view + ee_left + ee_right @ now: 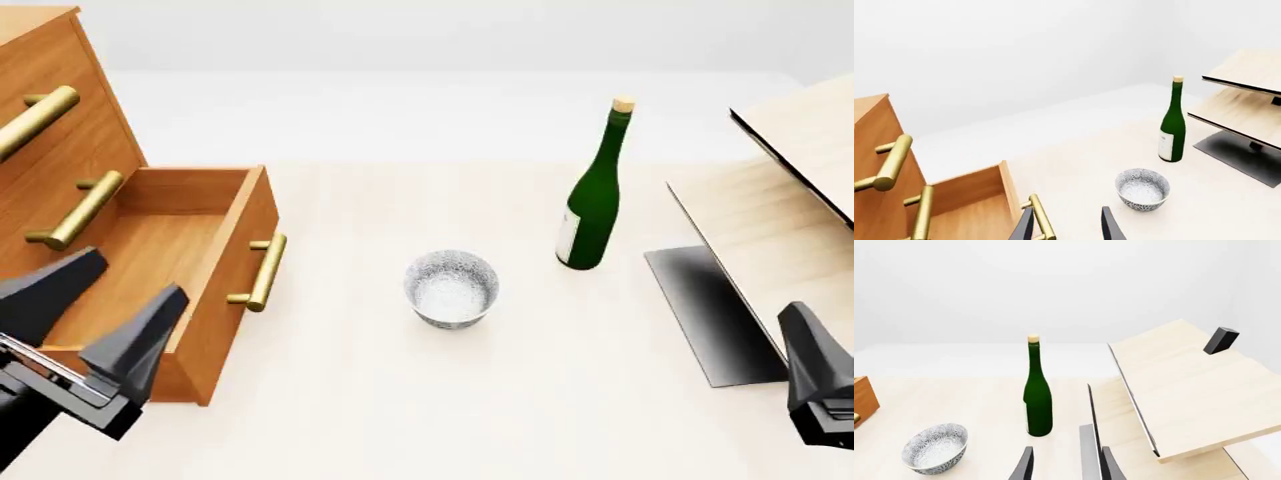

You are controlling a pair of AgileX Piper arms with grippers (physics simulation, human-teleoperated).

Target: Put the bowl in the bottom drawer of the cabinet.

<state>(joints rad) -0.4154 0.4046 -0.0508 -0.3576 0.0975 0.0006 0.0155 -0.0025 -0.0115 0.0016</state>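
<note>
The bowl (451,288), small, white-and-grey and speckled, stands upright on the table between the cabinet (54,120) and a green bottle. The cabinet's bottom drawer (160,250) is pulled out with nothing inside, its brass handle (260,272) facing the bowl. My left gripper (123,282) hovers open over the drawer's near side with nothing between its fingers. In the left wrist view the bowl (1142,189) lies ahead of the open left gripper (1067,227), beside the drawer (974,200). My right gripper (1067,467) is open and empty at the near right; the bowl (934,447) is well off to its side.
A tall green bottle (587,200) stands just right of and behind the bowl. A pale slanted wooden board structure (787,200) on a dark base (701,310) fills the right side. The upper drawers' brass handles (34,118) stick out at the left.
</note>
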